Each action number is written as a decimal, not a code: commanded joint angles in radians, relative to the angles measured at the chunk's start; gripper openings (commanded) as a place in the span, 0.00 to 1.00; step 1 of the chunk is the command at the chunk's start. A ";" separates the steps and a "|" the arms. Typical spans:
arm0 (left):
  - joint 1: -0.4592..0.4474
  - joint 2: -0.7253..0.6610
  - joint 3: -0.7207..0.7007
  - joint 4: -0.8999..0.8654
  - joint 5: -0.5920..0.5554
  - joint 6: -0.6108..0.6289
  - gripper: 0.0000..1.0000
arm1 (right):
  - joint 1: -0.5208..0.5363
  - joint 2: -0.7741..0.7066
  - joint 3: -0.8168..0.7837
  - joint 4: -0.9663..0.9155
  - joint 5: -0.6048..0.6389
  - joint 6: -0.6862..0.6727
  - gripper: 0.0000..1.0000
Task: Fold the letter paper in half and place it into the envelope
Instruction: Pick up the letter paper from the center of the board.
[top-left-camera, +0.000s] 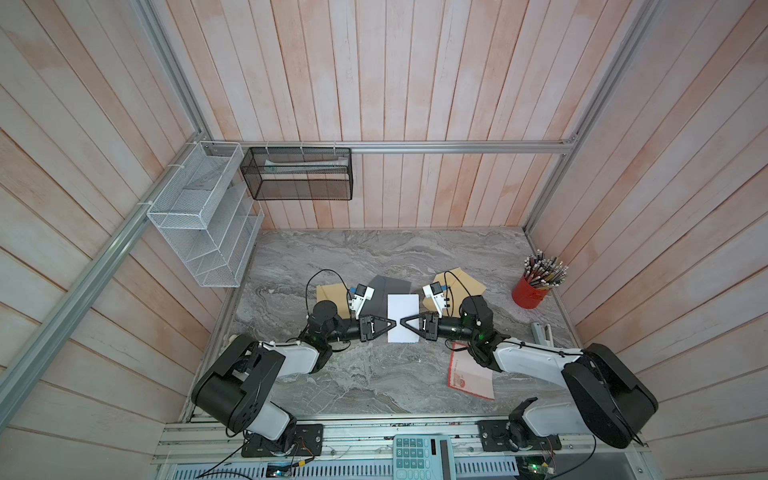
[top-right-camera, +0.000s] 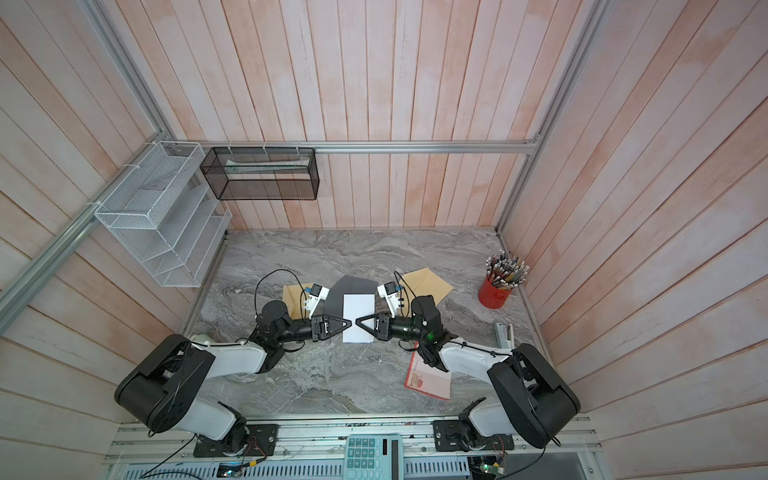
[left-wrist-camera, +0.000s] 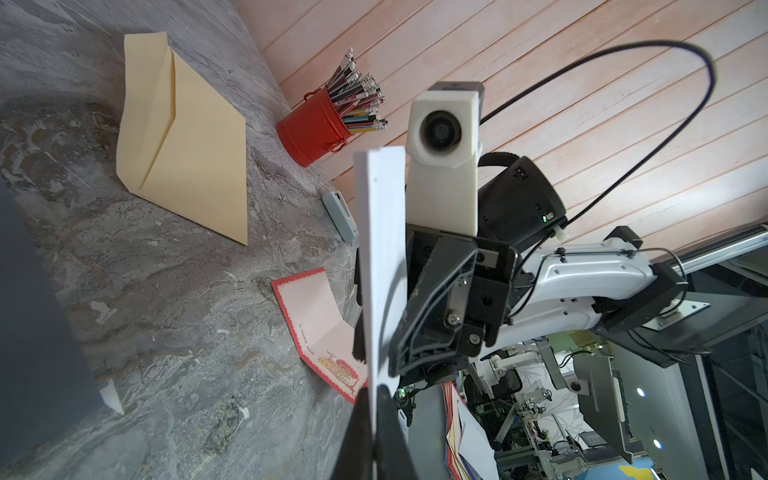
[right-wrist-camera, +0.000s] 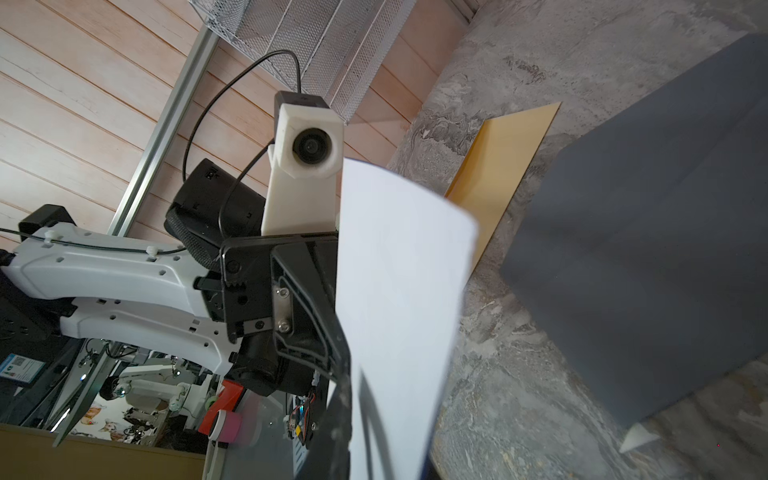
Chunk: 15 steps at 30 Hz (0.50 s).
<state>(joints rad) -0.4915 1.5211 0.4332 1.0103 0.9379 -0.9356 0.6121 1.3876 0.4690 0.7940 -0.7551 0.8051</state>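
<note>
Now I am holding the white rectangular sheet of letter paper (top-left-camera: 403, 309) lifted off the grey marbled tabletop (top-left-camera: 374, 374) at mid-scene, my left gripper (top-left-camera: 392, 323) pinching shut on its left edge and my right gripper (top-left-camera: 402, 322) clamping it from the right, tips almost meeting. A tan paper envelope (top-left-camera: 459, 282), flap open, is lying flat to the right, apart from the paper; a dark grey sheet (top-left-camera: 390, 284) is lying beneath.

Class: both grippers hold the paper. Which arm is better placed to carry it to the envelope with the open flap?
Right, probably. That envelope lies just beyond the right gripper, on its side of the paper; the left gripper would have to cross over.
</note>
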 joint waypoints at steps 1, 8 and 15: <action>0.007 0.019 0.025 0.014 0.016 0.004 0.00 | 0.006 0.010 0.001 0.028 -0.013 0.011 0.05; 0.061 -0.056 0.027 -0.155 -0.075 0.073 0.40 | -0.031 -0.041 -0.003 -0.045 0.028 -0.009 0.00; 0.072 -0.174 0.210 -0.864 -0.556 0.394 0.52 | -0.109 -0.152 -0.012 -0.259 0.134 -0.057 0.00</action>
<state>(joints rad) -0.4259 1.3720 0.5842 0.4683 0.6369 -0.7063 0.5247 1.2690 0.4686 0.6506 -0.6849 0.7837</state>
